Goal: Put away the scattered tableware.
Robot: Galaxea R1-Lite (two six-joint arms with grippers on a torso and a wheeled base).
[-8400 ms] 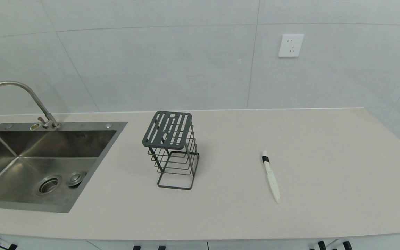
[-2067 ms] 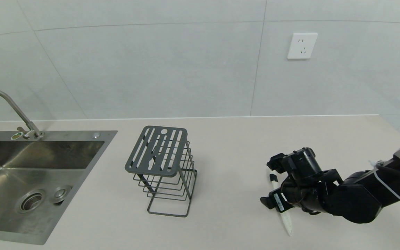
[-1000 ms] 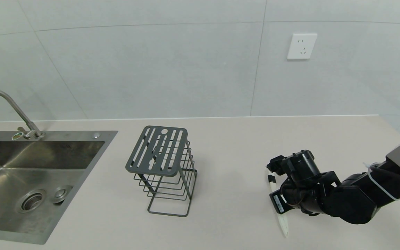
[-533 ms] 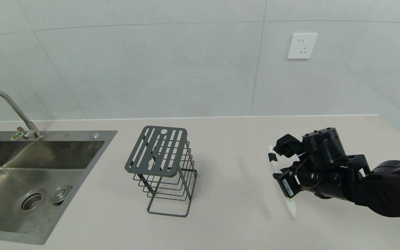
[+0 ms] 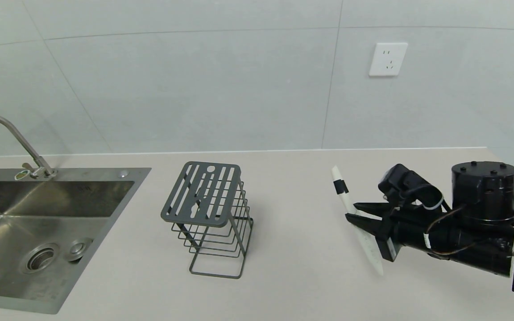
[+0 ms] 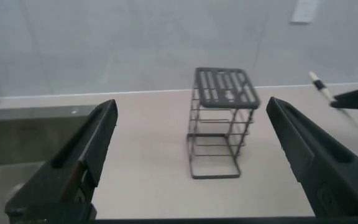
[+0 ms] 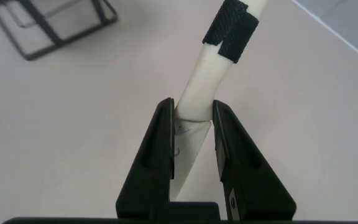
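Head view: high, looking forward and down over counter [image 5: 283, 290] to wall [image 5: 194, 89]. Left wrist view: low, facing rack [image 6: 225, 87] from well back. Right wrist view: close on knife [image 7: 194, 99]. All three share rack and knife.

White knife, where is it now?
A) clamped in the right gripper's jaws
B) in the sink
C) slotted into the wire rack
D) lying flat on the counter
A: the right gripper has its jaws shut on the white knife, holding it tilted, well apart from the wire rack.
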